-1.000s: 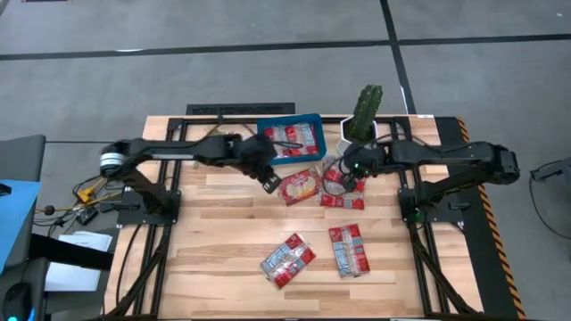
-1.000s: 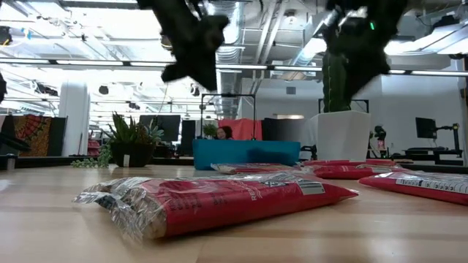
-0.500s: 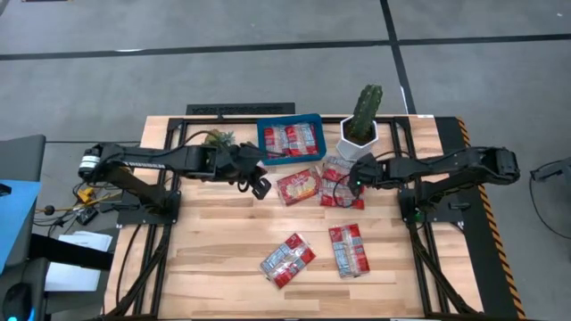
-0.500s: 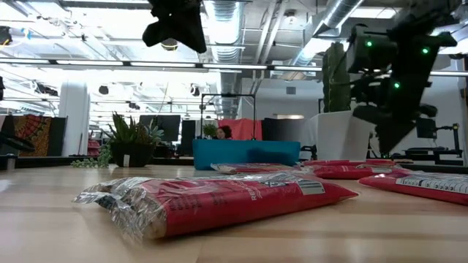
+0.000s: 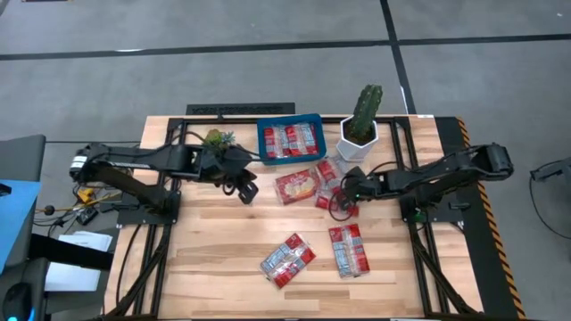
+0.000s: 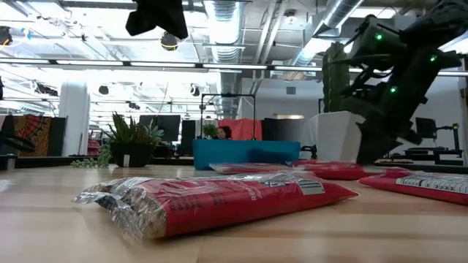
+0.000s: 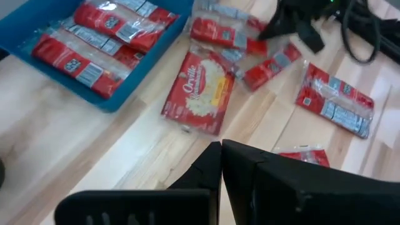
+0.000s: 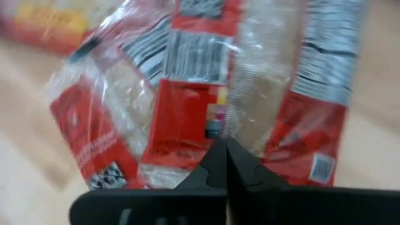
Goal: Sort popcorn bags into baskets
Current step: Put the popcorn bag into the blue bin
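The blue bin (image 5: pixel 260 141) sits at the table's far edge with red popcorn packets (image 5: pixel 291 138) lying flat in it. More packets lie flat on the wood: one (image 5: pixel 299 185) just near the bin, two overlapping ones (image 5: pixel 332 176) right of it, and two (image 5: pixel 287 259) (image 5: pixel 348 250) toward the near edge. My left gripper (image 5: pixel 247 191) hangs shut and empty above the table, left of the middle packet. My right gripper (image 5: pixel 343 190) is shut, with its tip low over the overlapping packets (image 8: pixel 187 94). My right gripper comes slanting down from the table's right with its shut fingertips (image 8: pixel 215 156) right at the clear-and-red packet (image 8: pixel 206 119), which lies flat on the table. Whether the tips touch the wrapper cannot be told.
A white pot with a cactus (image 5: pixel 359 134) stands just right of the bin, close to my right arm. A small green plant (image 5: pixel 214 138) sits left of the bin. Bare wood lies along the table's left side and between the near packets and the middle ones.
My left gripper has pulled back from the bin toward the table's left and risen. My right gripper has come down from beside the cactus pot, toward the near edge, to the overlapping packets. The overlapping packets have shifted a little; the others have stayed put.
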{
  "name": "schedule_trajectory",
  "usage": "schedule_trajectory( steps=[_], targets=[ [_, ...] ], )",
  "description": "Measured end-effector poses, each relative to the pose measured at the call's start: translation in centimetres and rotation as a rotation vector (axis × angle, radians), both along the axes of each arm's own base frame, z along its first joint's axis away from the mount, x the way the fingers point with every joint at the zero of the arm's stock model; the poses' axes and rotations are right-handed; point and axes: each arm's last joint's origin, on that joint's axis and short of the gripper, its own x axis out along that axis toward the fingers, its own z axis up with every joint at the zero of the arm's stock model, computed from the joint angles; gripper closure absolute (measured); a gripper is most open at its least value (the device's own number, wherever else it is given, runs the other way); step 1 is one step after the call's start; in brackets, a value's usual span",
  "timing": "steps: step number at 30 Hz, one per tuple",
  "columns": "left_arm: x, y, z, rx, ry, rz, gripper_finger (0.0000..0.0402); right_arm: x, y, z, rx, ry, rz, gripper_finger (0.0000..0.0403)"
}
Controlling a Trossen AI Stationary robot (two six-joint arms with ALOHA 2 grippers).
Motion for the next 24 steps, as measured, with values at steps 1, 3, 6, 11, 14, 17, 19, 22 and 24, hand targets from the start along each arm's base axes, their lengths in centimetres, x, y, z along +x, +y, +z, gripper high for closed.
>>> schedule_trajectory(
  steps=[1,3,6,11,14,17,19,22,24],
  targets=[
    [-0.2,0.0,0.1,0.000,-0.003,0.000,0.0401,0.4,0.4,-0.4,0.015,-0.006,0.023,0.0393],
    [-0.7,0.0,0.5,0.000,-0.009,0.001,0.0401,1.5,1.1,-1.0,0.046,-0.032,0.072,0.0392],
    [-1.4,0.1,0.9,-0.001,-0.018,0.001,0.0401,3.3,2.4,-1.1,0.081,-0.040,0.216,0.0394],
    [-2.3,0.1,0.8,-0.041,0.014,0.061,0.0388,6.1,4.0,1.3,0.014,-0.070,0.466,0.0389],
    [-2.8,0.2,0.5,-0.048,0.063,0.089,0.0359,7.1,3.9,3.3,-0.072,-0.069,0.516,0.0380],
    [-2.9,0.3,-0.8,-0.043,0.102,0.122,0.0316,7.1,3.2,4.5,-0.121,-0.030,0.505,0.0375],
    [-2.7,0.3,-2.5,-0.064,0.112,0.146,0.0284,7.2,2.9,5.5,-0.148,-0.070,0.483,0.0375],
    [-2.0,0.2,-5.5,-0.084,0.064,0.163,0.0237,7.2,2.1,6.1,-0.170,-0.099,0.421,0.0381],
    [-1.6,0.2,-7.8,-0.121,-0.004,0.186,0.0212,7.5,1.4,6.1,-0.194,-0.122,0.374,0.0388]
  ],
)
